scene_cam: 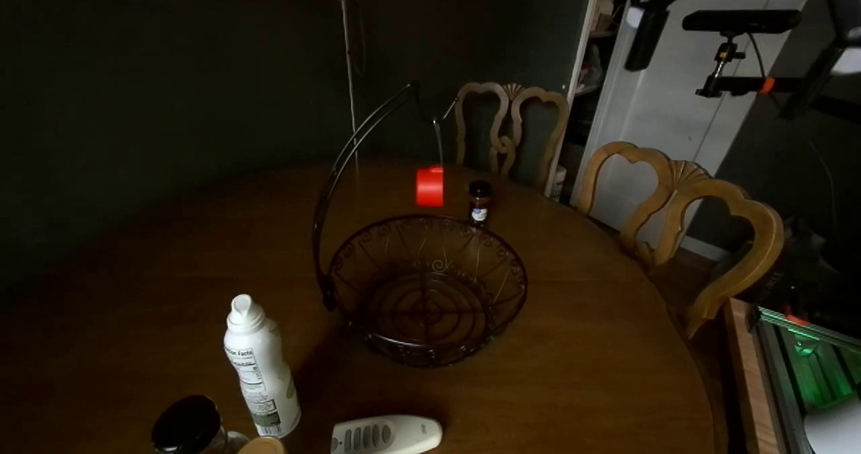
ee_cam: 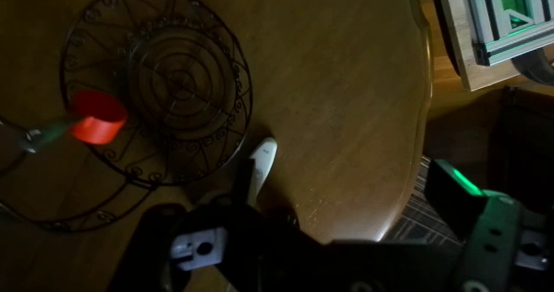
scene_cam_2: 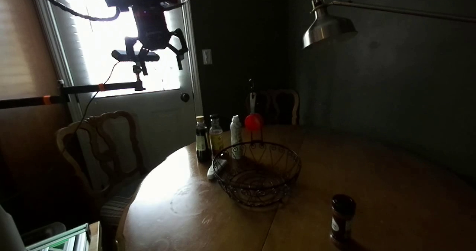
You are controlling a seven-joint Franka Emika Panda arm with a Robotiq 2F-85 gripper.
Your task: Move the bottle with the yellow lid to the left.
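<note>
The dark bottle [scene_cam_2: 202, 144] stands upright on the table with its pale label facing out, its yellow lid [scene_cam_2: 200, 119] on top. In an exterior view only the yellow lid [scene_cam: 262, 446] shows at the bottom edge; the rest is cut off. My gripper [scene_cam_2: 160, 65] is open and empty, high above the table and well apart from the bottle. It also shows at the top right of an exterior view [scene_cam: 726, 70]. In the wrist view the open gripper [ee_cam: 346, 175] spans the table edge; a dark glinting shape [ee_cam: 285, 216] beside the left finger may be the bottle, but I cannot tell.
A black-capped bottle [scene_cam_2: 216, 135] and a white bottle [scene_cam_2: 236, 135] stand beside the dark bottle. A white remote [scene_cam: 387, 434] lies near them. A wire basket [scene_cam: 430, 360] with a tall hook carries a hanging red cup [scene_cam: 430, 186]. A small dark jar [scene_cam_2: 342, 219] and a lamp [scene_cam_2: 329, 28] are around.
</note>
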